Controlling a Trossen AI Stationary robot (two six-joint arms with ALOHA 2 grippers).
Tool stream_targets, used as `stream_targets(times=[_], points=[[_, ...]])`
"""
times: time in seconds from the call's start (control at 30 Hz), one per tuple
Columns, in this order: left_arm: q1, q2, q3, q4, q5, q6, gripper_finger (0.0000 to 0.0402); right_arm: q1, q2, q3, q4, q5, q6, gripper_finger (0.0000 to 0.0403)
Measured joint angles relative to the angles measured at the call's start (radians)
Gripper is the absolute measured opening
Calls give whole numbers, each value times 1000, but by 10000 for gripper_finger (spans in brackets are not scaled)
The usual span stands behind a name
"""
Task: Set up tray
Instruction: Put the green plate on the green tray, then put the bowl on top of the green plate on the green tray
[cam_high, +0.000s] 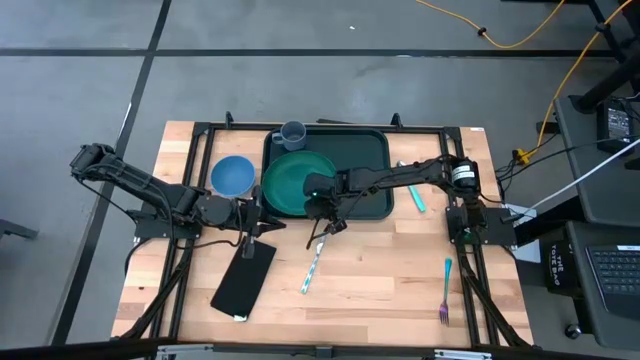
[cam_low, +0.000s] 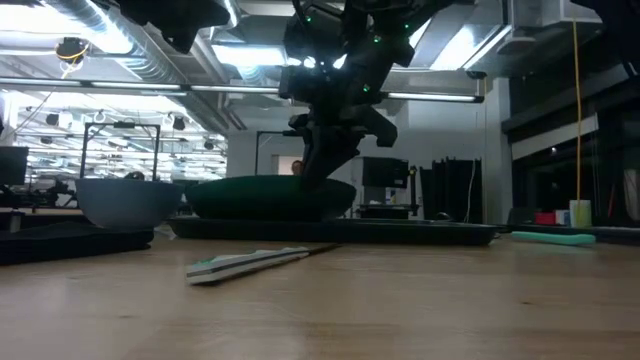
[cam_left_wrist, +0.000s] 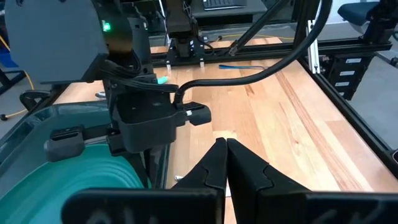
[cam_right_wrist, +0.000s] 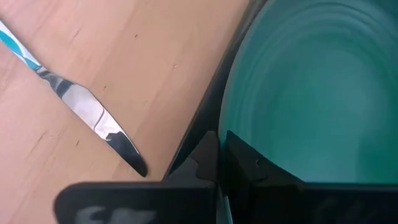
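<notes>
At the counter's (cam_high: 400, 270) far middle lies the dark green, rimmed tray (cam_high: 372, 150). Over its near edge, the right hand (cam_high: 322, 208) pinches the green plate's (cam_high: 290, 180) rim; the left hand (cam_high: 262, 222), fingers together, waits just beside the tray.

Readable text: none is showing anywhere in these views.
Tray (cam_high: 378, 146): no label or brand is showing on its rim.
Table (cam_high: 380, 280): bare wood is showing, with no markings.
Room behind, low view: nothing there is reading as a sign or number.
Keyboard at the far right (cam_high: 612, 275): its keys are appearing too small to read.
</notes>
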Motion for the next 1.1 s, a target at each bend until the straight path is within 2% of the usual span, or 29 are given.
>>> stream_targets(times=[0.3,0.83,0.93,1.1], points=[[0,0,0,0,0,0,5,-16,0,0,19,0,-2,45],[0,0,0,0,36,2,7,-4,-26,0,15,2,2,50],[0,0,0,0,36,3,8,-1,-69,1,-48,1,10,43],[3,0,0,0,24,21,8,-3,-195,1,-152,-2,90,7]])
